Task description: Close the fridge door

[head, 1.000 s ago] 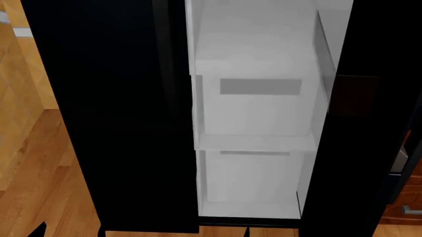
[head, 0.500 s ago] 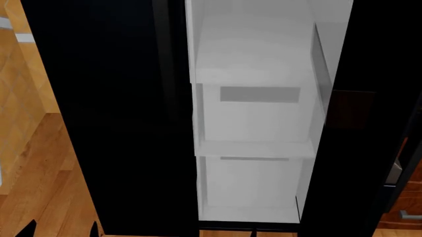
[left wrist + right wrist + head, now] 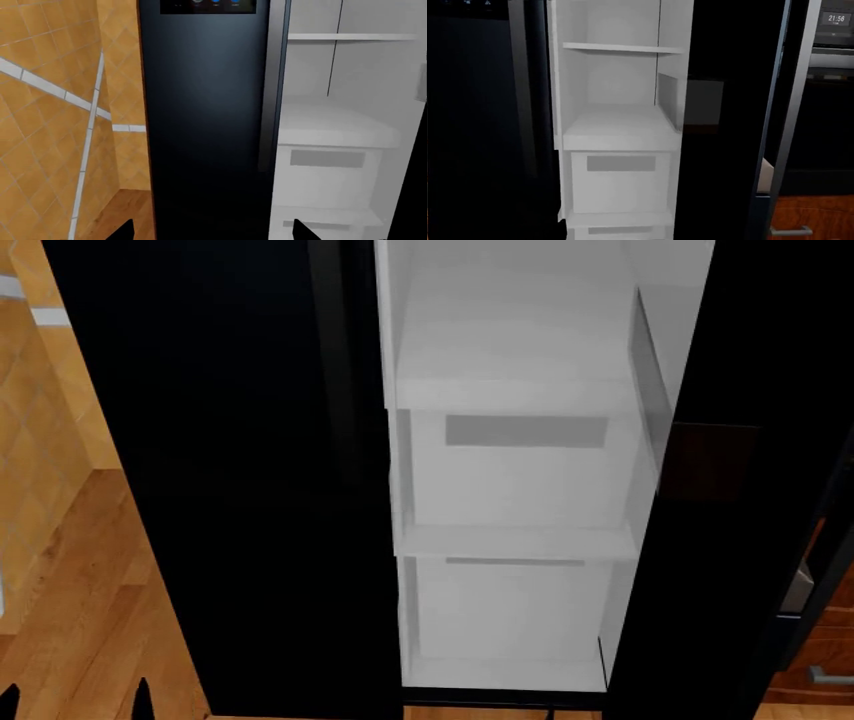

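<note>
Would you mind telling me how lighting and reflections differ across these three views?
Head view: the fridge door is near-black, with one dim reddish reflection. Left wrist view: the closed door shows a soft bluish sheen. Right wrist view: the white shelves are evenly lit; all sharp.

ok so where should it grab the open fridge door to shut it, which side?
A long bar handle shows on the outer face of the fridge door, a flat glossy slab, swung out beside the white shelves. Probably grab that handle, or push flat on the outer face, coming from the oven side.
</note>
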Tool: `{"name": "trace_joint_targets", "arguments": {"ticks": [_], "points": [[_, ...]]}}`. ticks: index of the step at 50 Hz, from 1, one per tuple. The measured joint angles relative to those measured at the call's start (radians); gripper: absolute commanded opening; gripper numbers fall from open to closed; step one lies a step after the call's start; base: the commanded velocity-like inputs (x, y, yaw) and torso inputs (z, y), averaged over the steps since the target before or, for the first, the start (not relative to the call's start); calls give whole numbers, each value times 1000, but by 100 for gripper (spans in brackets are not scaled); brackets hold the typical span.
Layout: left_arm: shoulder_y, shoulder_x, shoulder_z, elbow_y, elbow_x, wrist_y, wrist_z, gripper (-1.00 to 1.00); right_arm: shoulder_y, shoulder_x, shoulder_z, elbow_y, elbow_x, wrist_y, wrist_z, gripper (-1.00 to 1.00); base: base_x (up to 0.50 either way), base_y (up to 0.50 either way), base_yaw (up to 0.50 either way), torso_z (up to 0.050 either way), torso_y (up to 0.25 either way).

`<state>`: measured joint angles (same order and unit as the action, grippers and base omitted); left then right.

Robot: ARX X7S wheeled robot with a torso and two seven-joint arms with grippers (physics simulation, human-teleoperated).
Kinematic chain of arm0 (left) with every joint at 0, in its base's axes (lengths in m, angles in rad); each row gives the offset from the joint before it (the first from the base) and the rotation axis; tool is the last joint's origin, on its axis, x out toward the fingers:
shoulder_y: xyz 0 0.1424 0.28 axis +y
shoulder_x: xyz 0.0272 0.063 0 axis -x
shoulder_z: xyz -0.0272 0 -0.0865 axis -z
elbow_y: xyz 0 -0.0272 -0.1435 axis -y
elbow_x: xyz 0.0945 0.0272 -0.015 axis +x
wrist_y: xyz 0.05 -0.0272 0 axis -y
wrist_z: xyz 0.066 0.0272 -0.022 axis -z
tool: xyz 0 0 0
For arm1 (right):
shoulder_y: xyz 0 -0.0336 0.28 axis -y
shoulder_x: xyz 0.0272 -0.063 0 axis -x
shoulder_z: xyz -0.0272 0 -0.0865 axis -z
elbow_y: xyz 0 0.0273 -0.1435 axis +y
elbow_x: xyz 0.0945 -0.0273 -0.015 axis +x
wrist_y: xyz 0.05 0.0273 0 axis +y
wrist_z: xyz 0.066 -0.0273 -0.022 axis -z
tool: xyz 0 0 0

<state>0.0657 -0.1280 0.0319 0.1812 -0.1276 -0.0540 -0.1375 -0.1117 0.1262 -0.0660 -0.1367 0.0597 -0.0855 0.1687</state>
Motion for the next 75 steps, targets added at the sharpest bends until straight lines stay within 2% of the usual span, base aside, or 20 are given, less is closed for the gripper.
{"name": "trace_joint_targets", "arguments": {"ticks": [5,23,44,60,75], "points": [[-4,-4,-17,-12,-4,23,-19,100,-18,8,29,-15,2,-6,32,100,-15,-46,0,0,0],[-15,-16,-34,-35,-14,57,-60,100,-45,23,76,-27,8,-11,105,100,-189,-467,0,0,0],[-17,-39,-58,-2,-45,50,-93,100,-57,48,92,-92,41,42,132,100,35,-500,0,0,0],[15,-75,-249,108,-125,47,-193,100,-92,85,143,-206,60,100,170,100,270,-354,0,0,0],[157,11,-534,272,-417,371,-165,100,-30,99,116,-177,70,138,160,100,167,-4,0,0,0]]}}
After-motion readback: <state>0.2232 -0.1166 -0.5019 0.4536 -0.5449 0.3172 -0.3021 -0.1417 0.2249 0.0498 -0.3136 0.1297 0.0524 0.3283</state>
